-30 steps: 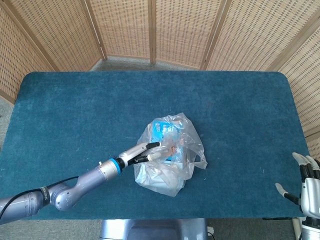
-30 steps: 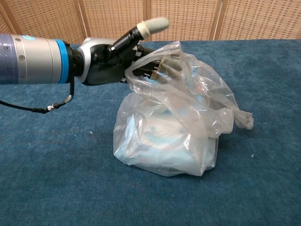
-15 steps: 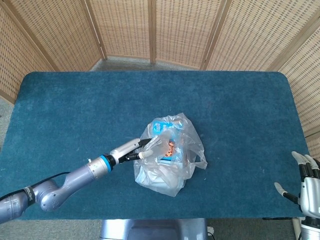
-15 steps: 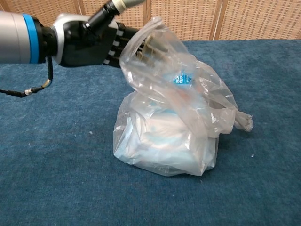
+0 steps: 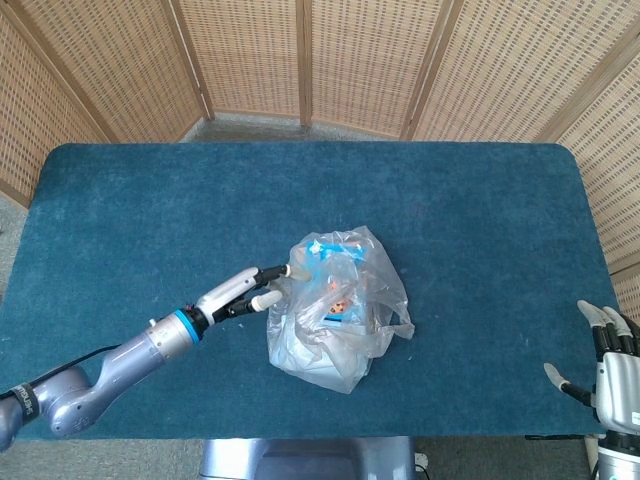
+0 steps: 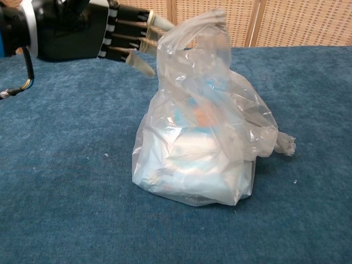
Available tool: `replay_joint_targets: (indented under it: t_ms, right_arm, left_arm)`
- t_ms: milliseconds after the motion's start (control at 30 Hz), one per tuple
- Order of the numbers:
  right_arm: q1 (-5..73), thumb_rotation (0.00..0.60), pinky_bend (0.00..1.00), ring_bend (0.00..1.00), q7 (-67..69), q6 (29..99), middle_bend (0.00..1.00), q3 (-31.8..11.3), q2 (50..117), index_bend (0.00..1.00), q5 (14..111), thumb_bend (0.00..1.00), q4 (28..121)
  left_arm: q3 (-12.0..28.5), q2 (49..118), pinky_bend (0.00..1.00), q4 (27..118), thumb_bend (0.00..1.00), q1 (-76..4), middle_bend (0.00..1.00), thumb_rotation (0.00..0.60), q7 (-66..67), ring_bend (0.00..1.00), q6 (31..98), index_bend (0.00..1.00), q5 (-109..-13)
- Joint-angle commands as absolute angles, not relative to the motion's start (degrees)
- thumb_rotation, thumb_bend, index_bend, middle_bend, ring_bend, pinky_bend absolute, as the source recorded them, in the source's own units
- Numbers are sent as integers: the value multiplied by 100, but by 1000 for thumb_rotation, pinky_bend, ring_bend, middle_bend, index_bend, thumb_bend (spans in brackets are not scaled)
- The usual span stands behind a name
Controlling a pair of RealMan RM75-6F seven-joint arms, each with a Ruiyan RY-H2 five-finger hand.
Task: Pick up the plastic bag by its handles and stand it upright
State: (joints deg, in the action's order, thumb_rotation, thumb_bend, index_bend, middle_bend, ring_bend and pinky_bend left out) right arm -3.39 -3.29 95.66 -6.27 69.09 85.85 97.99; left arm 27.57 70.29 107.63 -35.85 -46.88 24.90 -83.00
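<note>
- table (image 5: 120, 190): big blue cloth top, wicker screen (image 5: 300, 60) behind it. bag sits near the middle, a bit toward the front edge.
- bag (image 6: 192, 159): thin clear plastic, crinkly, soft. Prob light, but the stuff inside (white packet at the bottom, smth blue/orange higher up, can't tell what) gives it a flat base, so imo it stands ok as long as the film isn't dragged sideways. Slippery and zero stiffness, so squeezing the body just deforms it.
- where to grab: the handles. One loop (image 6: 192, 30) is stretched up at the top left of the bag; the other is twisted into a knot-like tail (image 6: 283, 144) sticking out to the right, low down.
- orientation: long axis roughly vertical in chest view, base on the cloth, mouth/handle end pointing up and leaning a bit toward the left hand.
- left hand (image 6: 71, 30): fingers (image 6: 135, 58) out straight and apart, tips right at the raised loop. Not closed on it, looks more hooked/touching than gripped; can't tell if the loop is still caught.
- right hand (image 5: 605, 370): off at the table's front right corner, fingers spread, holding nothing, well apart from the bag.
</note>
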Motion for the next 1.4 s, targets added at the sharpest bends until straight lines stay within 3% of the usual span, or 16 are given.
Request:
replay_joint_targets:
  t_ms: [33,233,533,800,1400]
  right_arm:
    - [-351,600,98,144,-316,9580,208,-628,6903,130,8579,127,9797]
    - [-341,600,99,144,-262,9547,208,-635,6897,130,8563,127,9775]
    - [-319,600,99,144,-268,9545,208,-649,6909,130,8591,127,9788]
    - [-383,600,99,144,-249,9636,208,-646,6889,130,8581,127,9794]
    - [-360,600,100,144,-222,9572,208,-672,6937,130,8524,127,9720]
  left_arm:
    - [2506,6826,251,10775,46,-3638,175,0,-4963,133,2490,197,-8607]
    - [2285,6550,252,10726,45,-3617,175,0,-5302,133,2860,196,-8818]
    - [2266,6350,253,10877,46,-3755,175,0,-5871,133,3726,197,-9149]
    - [1953,6414,253,10736,46,-4274,174,0,-5820,133,3503,197,-9255]
    - [1256,6515,253,10246,46,-4371,175,0,-5997,133,3749,197,-8898]
